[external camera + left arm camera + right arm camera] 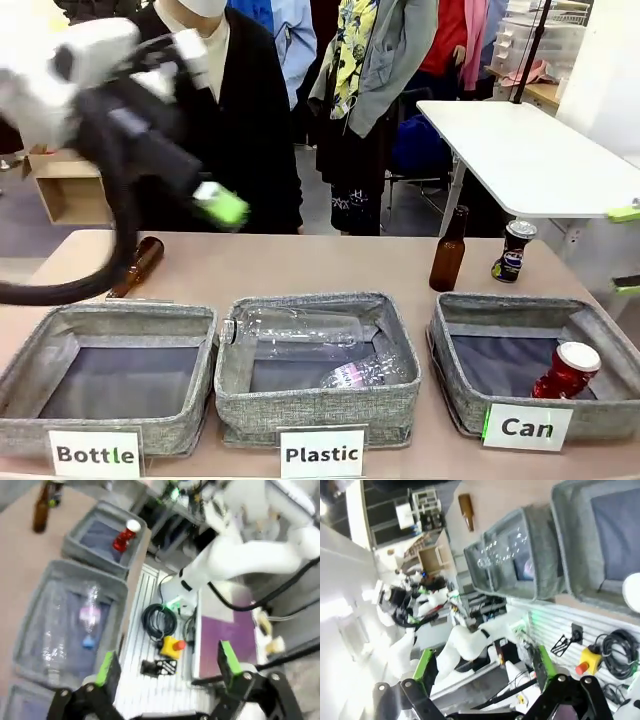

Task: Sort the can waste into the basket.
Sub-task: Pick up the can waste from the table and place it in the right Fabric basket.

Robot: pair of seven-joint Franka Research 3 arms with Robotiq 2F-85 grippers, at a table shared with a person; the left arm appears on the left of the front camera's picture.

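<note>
A tan counter stretches across the front view. On it, at the right, the red can lies tilted inside the Can basket. The dark can stands upright on the counter behind that basket, just beside a brown bottle. In the left wrist view the left claw is spread wide and empty. In the right wrist view the right claw is likewise wide apart, gripping nothing.

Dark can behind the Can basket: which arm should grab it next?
Right, probably. The dark can stands far right, behind the Can basket, on the right arm's side. The left claw hangs raised over the far left. The right claw is open.
</note>
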